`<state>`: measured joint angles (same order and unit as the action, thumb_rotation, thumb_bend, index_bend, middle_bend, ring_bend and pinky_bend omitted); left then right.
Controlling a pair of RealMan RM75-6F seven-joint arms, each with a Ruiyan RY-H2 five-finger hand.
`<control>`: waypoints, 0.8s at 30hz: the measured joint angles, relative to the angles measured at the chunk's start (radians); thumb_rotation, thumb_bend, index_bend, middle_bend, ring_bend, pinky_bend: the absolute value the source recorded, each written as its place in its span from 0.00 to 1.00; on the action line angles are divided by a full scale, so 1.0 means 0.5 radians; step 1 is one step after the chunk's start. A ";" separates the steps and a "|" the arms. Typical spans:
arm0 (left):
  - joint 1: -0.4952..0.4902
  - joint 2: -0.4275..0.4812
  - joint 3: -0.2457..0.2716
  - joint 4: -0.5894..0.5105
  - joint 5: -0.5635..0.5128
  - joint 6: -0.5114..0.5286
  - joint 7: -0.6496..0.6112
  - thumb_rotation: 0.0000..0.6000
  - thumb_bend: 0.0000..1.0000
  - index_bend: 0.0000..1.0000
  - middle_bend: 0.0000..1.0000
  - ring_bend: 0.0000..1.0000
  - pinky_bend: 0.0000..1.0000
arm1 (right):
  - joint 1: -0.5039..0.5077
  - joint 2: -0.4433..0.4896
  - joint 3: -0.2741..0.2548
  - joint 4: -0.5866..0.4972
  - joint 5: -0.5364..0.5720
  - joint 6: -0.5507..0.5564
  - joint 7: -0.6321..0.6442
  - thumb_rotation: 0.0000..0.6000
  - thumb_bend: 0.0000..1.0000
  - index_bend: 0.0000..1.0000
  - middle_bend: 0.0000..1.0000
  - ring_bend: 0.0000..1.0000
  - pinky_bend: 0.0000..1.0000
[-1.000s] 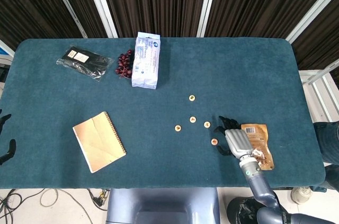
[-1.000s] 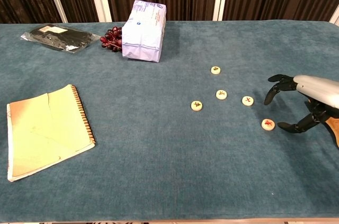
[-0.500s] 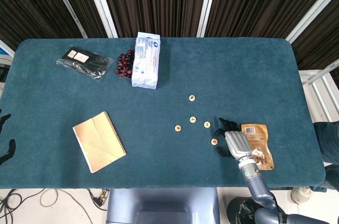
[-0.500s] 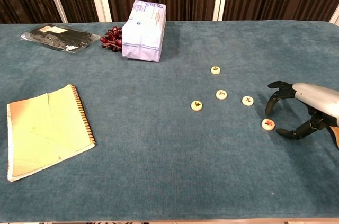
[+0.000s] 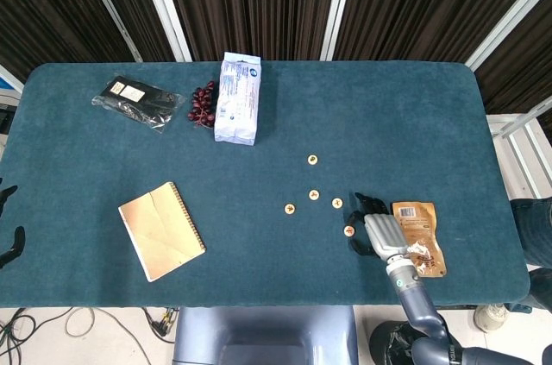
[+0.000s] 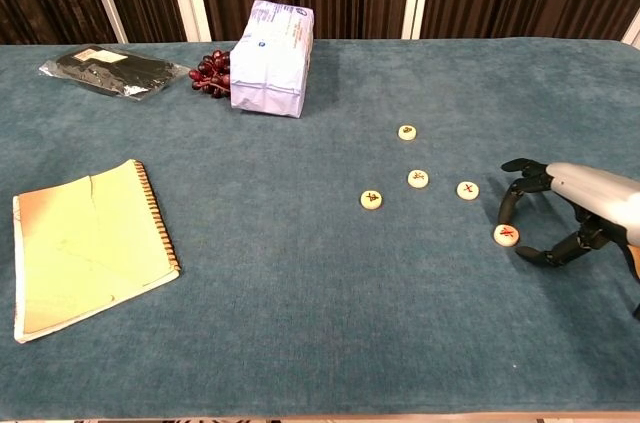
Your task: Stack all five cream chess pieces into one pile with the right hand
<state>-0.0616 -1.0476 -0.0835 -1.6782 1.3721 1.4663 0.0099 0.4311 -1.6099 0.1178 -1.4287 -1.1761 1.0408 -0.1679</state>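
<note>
Dark vertical slats with white posts back a teal-covered table (image 5: 414, 106) on which five cream chess pieces lie flat and apart, none stacked. One piece (image 6: 407, 132) sits farthest from the robot; three form a loose row nearer in, the left piece (image 6: 372, 200), the middle piece (image 6: 419, 179) and the right piece (image 6: 467, 190); the fifth piece (image 6: 506, 235), marked in red, lies nearest the robot's right side. The right hand (image 6: 545, 218) hangs low beside that fifth piece, its dark fingers (image 6: 512, 205) curved and spread in an arc around it, with the thumb (image 6: 548, 256) below; the hand holds nothing, and whether a fingertip touches the disc cannot be told. One brown snack pouch (image 5: 421, 225) lies just right of the hand, partly under the arm in the head view. Across the table rest one white-and-blue packet (image 5: 237, 97), one bunch of dark red grapes (image 5: 203, 104) just beside it, one black wrapped item (image 5: 136, 100) further left, and one spiral notebook (image 5: 160, 229) near the front left edge. The left hand (image 5: 9, 225) shows only as dark fingers at the left edge of the head view, off the table; its state cannot be told
</note>
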 measured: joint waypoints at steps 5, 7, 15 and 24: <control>0.000 0.000 -0.001 0.001 -0.001 -0.001 0.000 1.00 0.48 0.14 0.00 0.00 0.00 | 0.003 -0.013 0.001 0.009 -0.003 0.002 0.004 1.00 0.41 0.45 0.00 0.00 0.00; 0.000 0.000 -0.001 0.001 -0.002 0.000 0.000 1.00 0.48 0.14 0.00 0.00 0.00 | 0.003 -0.020 0.002 0.015 -0.001 0.002 0.003 1.00 0.41 0.45 0.00 0.00 0.00; 0.000 0.000 -0.001 0.003 -0.002 0.000 0.000 1.00 0.48 0.14 0.00 0.00 0.00 | 0.010 -0.028 0.007 0.024 0.019 -0.011 -0.008 1.00 0.41 0.47 0.00 0.00 0.00; 0.000 0.002 -0.002 0.002 -0.003 0.001 -0.001 1.00 0.48 0.14 0.00 0.00 0.00 | 0.017 -0.033 0.005 0.033 0.034 -0.029 -0.016 1.00 0.41 0.48 0.00 0.00 0.00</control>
<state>-0.0615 -1.0468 -0.0843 -1.6772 1.3704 1.4667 0.0092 0.4396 -1.6265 0.1203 -1.4120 -1.1590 1.0264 -0.1759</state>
